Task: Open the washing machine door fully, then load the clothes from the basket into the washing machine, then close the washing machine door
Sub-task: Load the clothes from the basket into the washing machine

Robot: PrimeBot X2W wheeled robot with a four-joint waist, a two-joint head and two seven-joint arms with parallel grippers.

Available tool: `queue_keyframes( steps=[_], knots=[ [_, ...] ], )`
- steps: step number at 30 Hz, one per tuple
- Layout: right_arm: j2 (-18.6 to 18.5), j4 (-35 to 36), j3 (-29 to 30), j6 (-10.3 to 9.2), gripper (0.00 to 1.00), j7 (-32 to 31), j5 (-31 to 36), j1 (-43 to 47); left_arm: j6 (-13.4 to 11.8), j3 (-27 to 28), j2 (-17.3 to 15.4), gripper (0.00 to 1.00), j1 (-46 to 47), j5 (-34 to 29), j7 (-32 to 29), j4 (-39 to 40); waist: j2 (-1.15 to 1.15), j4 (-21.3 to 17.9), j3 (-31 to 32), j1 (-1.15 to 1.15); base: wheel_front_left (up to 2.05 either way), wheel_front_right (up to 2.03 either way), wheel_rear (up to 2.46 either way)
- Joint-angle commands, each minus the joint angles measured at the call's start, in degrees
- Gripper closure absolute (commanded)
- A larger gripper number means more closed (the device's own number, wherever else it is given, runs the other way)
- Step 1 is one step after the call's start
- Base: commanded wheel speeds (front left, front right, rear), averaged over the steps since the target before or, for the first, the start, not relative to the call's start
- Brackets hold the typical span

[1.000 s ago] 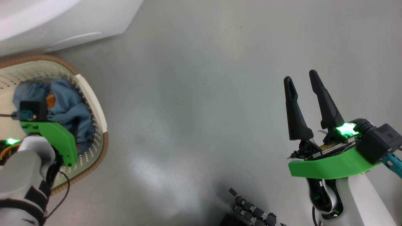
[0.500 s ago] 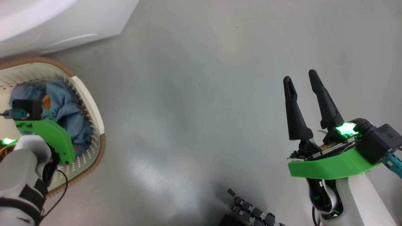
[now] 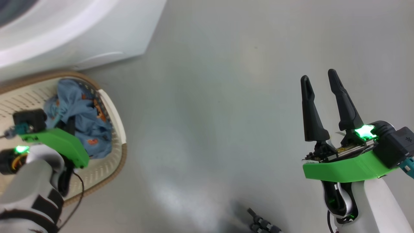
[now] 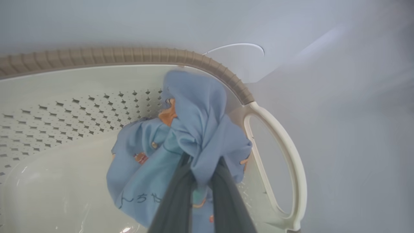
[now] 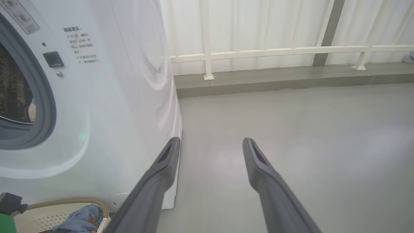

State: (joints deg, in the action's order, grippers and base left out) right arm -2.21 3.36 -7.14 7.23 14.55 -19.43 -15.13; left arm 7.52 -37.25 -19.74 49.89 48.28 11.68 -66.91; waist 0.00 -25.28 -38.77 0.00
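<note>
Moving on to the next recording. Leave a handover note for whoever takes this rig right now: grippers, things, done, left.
Left gripper: shut on the clothes, inside the basket.
Right gripper: open, empty, above the floor.
Basket sits on the floor just in front of the washing machine; drum exposed, so the door looks open.
Done: door opened, clothes gripped.
Left: carry clothes into the drum, close the door.
</note>
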Motion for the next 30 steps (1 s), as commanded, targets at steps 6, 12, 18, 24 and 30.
queue_keyframes(
  steps=[6, 12, 18, 24, 30],
  knots=[
    [-0.7, 0.7, 0.2, 0.25, 0.0, 0.4, 2.4, 1.5, 0.0, 0.0, 0.2, 1.0, -3.8, 2.4, 3.0, 2.5, 0.0, 4.2, 6.7, 0.0, 0.0, 0.0, 0.0],
    [-1.1, 0.3, 1.2, 0.25, 0.0, 0.4, 3.7, 3.0, 0.0, 3.6, -0.2, 1.0, -6.2, 0.3, 3.3, 7.6, 0.0, 6.8, 11.4, 0.0, 0.0, 0.0, 0.0],
    [-2.4, 0.1, 2.6, 0.25, 0.0, 0.4, 4.0, 5.0, -0.5, 12.1, 0.9, 1.0, -11.0, -7.0, 3.3, 14.2, 0.0, 9.4, 15.1, 0.0, 0.0, 0.0, 0.0],
    [-3.4, -0.1, 3.4, 0.25, 0.0, 0.4, 4.2, 6.8, -0.8, 19.4, 2.8, 1.0, -15.8, -13.7, 3.3, 20.0, 0.0, 11.3, 18.0, 0.0, 0.0, 0.0, 0.0],
    [-4.4, -0.2, 4.8, 0.25, 0.0, 0.4, 4.4, 9.4, -0.8, 27.6, 5.5, 1.0, -21.7, -21.1, 3.3, 26.7, 0.0, 13.3, 21.7, 0.0, 0.0, 0.0, 0.0]
  ],
)
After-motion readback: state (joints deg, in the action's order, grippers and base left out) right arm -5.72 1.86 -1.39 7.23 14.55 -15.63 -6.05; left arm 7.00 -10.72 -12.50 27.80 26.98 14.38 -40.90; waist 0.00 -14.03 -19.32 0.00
